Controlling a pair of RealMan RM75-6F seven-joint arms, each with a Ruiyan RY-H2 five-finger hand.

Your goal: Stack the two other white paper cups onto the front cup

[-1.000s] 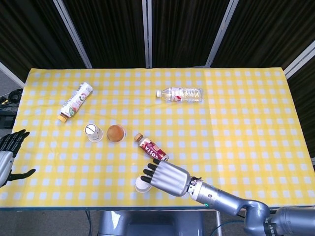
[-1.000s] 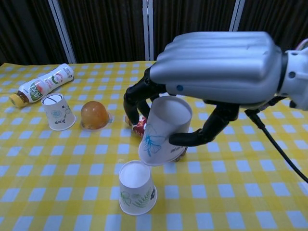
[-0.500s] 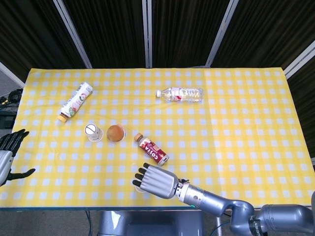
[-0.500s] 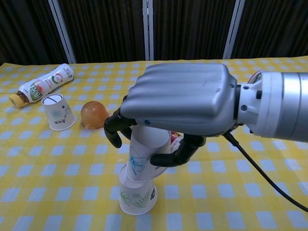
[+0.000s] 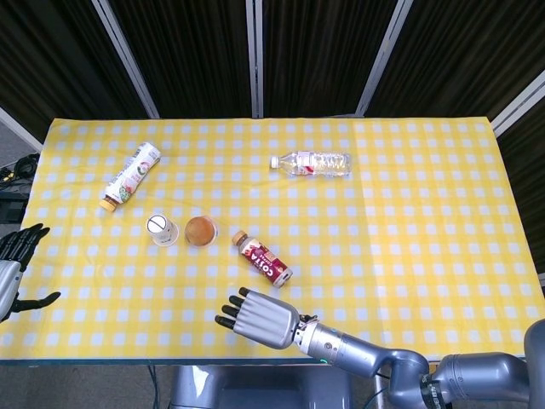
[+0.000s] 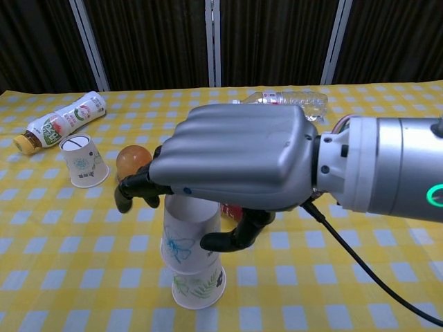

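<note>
In the chest view my right hand [image 6: 235,166] has let go of an upside-down white paper cup with a blue print [image 6: 185,236], set over the front cup [image 6: 199,288] near the table's front edge. From the head camera that same right hand [image 5: 255,318] covers both cups. A third white cup [image 6: 83,160] stands upside down at the left, seen also from above as a small white cup [image 5: 161,229]. My left hand [image 5: 13,271] hangs off the table's left edge, fingers spread, holding nothing.
An orange jelly cup [image 6: 133,160] sits beside the third cup. A small red-labelled bottle [image 5: 262,259] lies behind my right hand. Another bottle [image 5: 129,176] lies at the far left and a clear water bottle [image 5: 310,164] at the back. Yellow checked cloth [image 5: 409,239] covers the table.
My right hand has moved left and down toward the front edge, bringing the cup it held from tilted in the air to upright over the front cup. The left hand stayed put.
</note>
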